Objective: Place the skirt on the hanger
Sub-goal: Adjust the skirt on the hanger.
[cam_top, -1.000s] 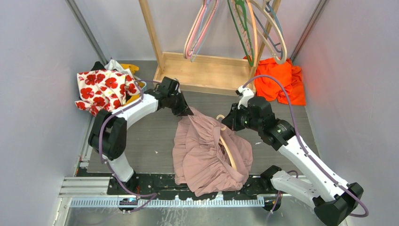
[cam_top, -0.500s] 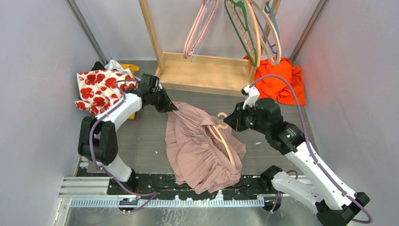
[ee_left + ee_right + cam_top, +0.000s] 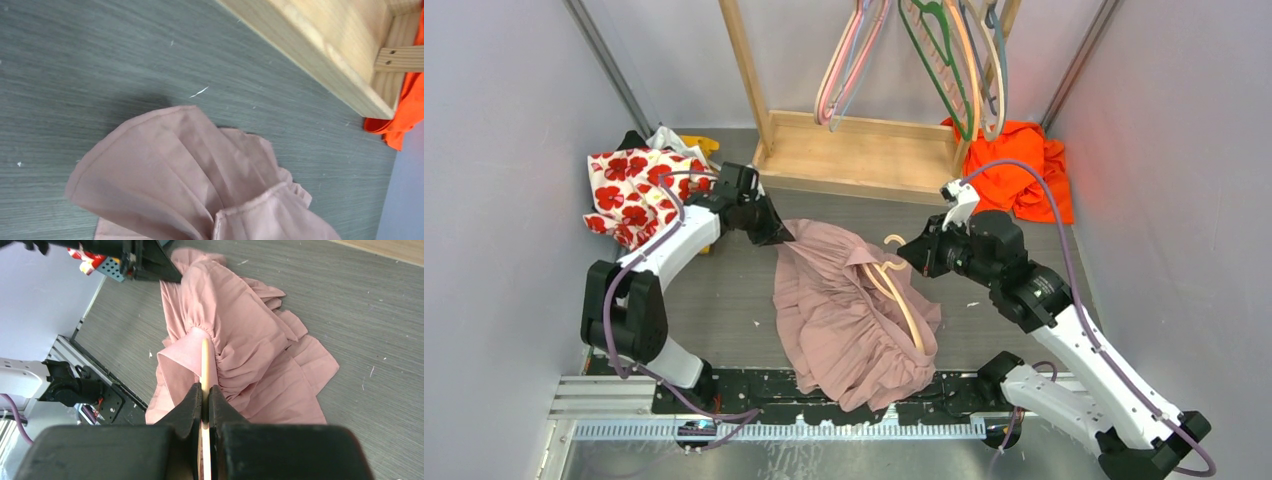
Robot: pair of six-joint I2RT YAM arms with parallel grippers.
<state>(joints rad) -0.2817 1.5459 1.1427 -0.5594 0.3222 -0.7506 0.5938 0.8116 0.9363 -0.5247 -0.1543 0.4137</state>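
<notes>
A dusty pink skirt [image 3: 844, 325] lies crumpled on the grey table between the arms. A pale wooden hanger [image 3: 906, 305] lies partly inside its waistband, with the hook [image 3: 892, 240] sticking out at the far end. My right gripper [image 3: 916, 256] is shut on the hanger near the hook; the right wrist view shows the jaws pinching the thin bar [image 3: 205, 365] above the skirt [image 3: 250, 335]. My left gripper [image 3: 781, 236] is shut on the skirt's far left edge. Its fingers do not show in the left wrist view, only the fabric [image 3: 180, 170].
A wooden rack [image 3: 864, 155] stands at the back, with pink [image 3: 844, 70] and green [image 3: 949, 80] hangers on it. An orange garment [image 3: 1024, 180] lies at the back right and a red floral cloth [image 3: 639, 190] at the back left. Grey walls close in both sides.
My left gripper has pulled the skirt's edge to the left and back, spreading the fabric. My right gripper has risen slightly with the hanger.
</notes>
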